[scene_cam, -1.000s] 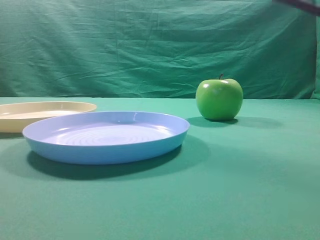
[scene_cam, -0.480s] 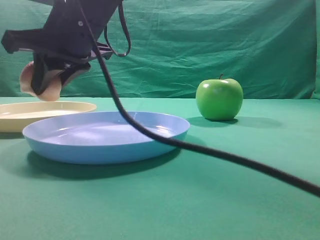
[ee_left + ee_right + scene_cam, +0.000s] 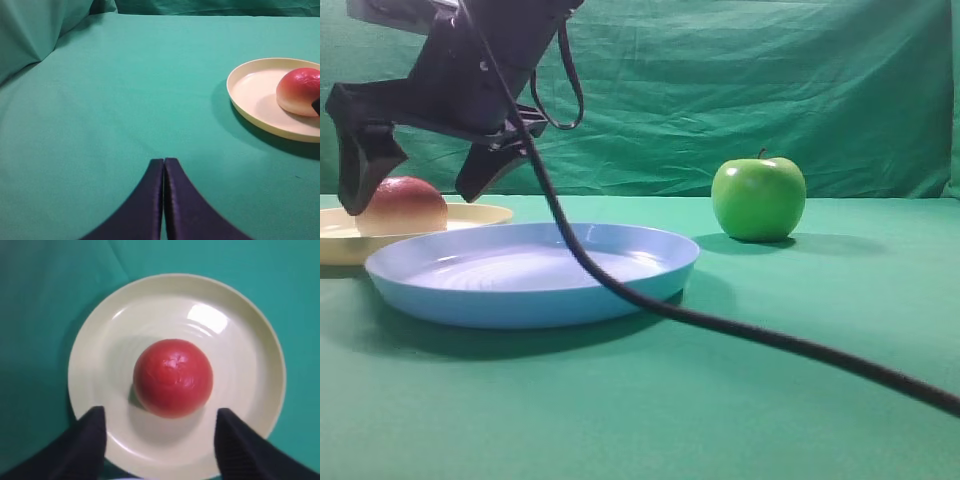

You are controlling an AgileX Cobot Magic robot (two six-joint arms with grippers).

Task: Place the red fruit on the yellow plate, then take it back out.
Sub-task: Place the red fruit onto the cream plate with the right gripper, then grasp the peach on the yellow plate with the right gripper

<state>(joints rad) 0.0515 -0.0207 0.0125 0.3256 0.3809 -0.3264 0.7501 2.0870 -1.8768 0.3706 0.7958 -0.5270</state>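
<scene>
Red fruit [image 3: 173, 377] sits loose near the middle of the yellow plate [image 3: 245, 340], directly under the right gripper [image 3: 159, 437], whose 2 fingers are spread w/ the fruit between them, not touching. Left gripper [image 3: 164, 172] is pressed together, well off to the side, so the right arm looks better placed to lift it back out.
</scene>
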